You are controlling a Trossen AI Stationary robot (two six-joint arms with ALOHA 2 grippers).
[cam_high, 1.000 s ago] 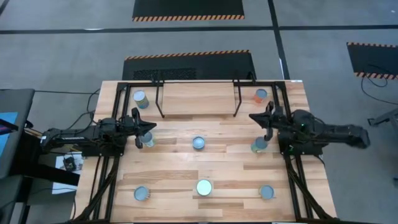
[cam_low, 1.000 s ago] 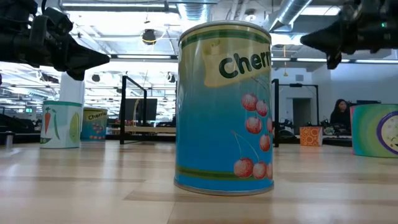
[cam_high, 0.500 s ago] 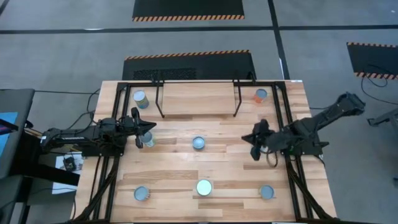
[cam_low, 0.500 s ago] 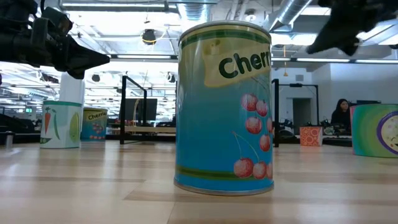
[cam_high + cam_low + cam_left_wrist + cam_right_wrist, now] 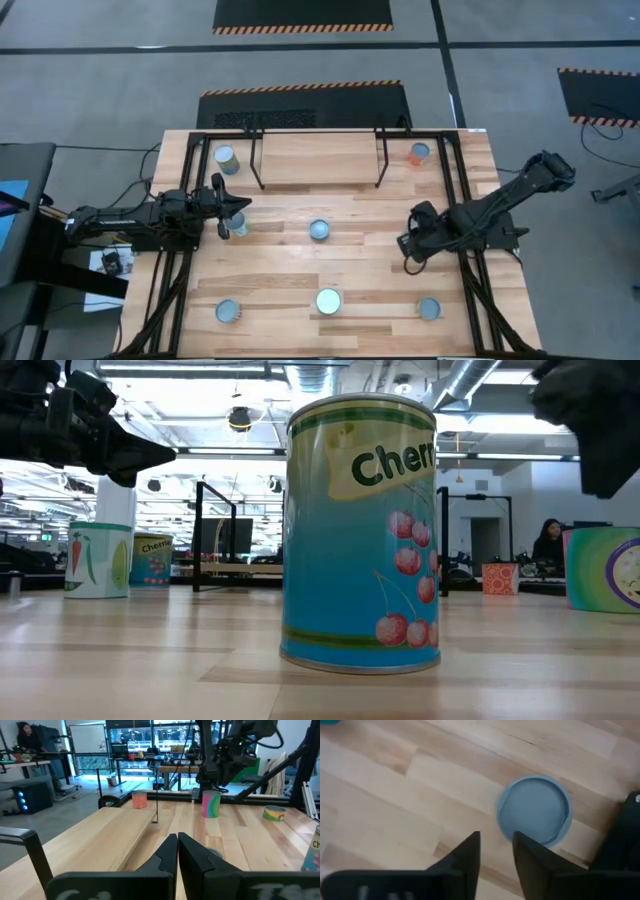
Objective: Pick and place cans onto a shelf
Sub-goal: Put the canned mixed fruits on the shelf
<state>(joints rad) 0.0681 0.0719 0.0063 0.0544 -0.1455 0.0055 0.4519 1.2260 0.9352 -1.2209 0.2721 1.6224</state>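
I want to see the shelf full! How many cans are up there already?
None yet: the shelf has no cans on it. The right gripper hovers above one can, holding nothing; the left gripper waits shut. Every can is left to move.

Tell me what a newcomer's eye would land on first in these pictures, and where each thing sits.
The blue cherry can fills the low view, standing upright on the tabletop near its front edge. Behind it the shelf at the table's far side is bare, with cans scattered around the table. The right gripper points down over the round top of a can on the table's right side, while the left gripper waits shut at the left edge.
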